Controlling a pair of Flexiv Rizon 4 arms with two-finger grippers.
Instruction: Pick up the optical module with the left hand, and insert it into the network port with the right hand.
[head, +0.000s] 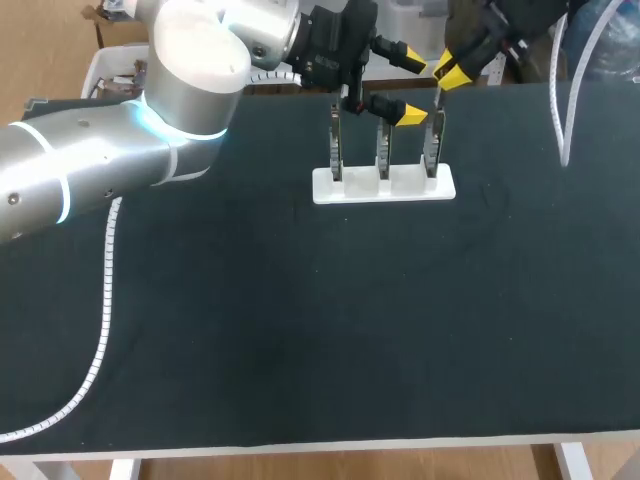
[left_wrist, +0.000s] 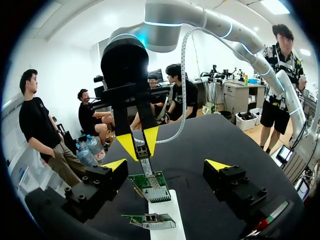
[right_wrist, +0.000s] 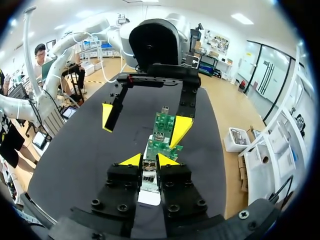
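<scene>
Nearest the lens on my right wrist is my right claw (right_wrist: 147, 160), its two yellow tips drawn in to a narrow gap. Pinched between them from both sides is the optical module (right_wrist: 148, 172), a small silvery piece. From my left wrist I see the same grip from the far side. The module hangs straight down from those tips and its lower end meets the metal network port (left_wrist: 157, 193) on a green circuit board. I cannot tell whether it is fully seated.

My left claw (left_wrist: 166, 165) is spread wide and holds nothing. The board with the module stands ahead of it, between its open fingers, and touches neither of them.

From the head camera, the white stand (head: 383, 187) sits at about one o'clock from the middle of the dark table (head: 300, 320). Three circuit boards (head: 382, 150) stand upright in it in a row. The right claw comes in from two o'clock and hangs over the board at the three o'clock end of the row. The left claw reaches in from eleven o'clock, toward the same board. A white ribbed cable (head: 100, 330) trails across the table at nine o'clock, well apart from the stand.
</scene>
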